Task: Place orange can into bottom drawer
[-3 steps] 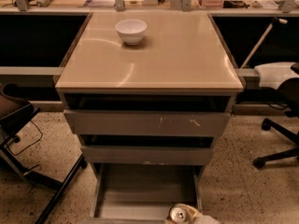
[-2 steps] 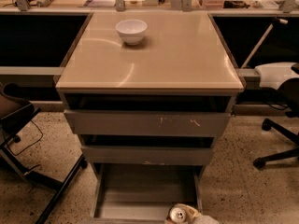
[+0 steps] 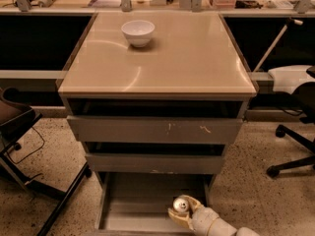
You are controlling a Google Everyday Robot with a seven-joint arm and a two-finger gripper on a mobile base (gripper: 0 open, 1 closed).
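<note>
Can [image 3: 180, 204] (only its silver top showing) was clamped in the gripper [image 3: 183, 214], low over the front right of the open bottom drawer [image 3: 138, 200]. Placing was in hand; next, I judged, it needed lowering onto the drawer's bottom, clear of the right wall, before letting go.

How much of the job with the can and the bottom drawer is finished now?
Done: the bottom drawer is pulled open. In hand: the claw holds the orange can at the drawer's front right corner. Left: release the can inside.
</note>
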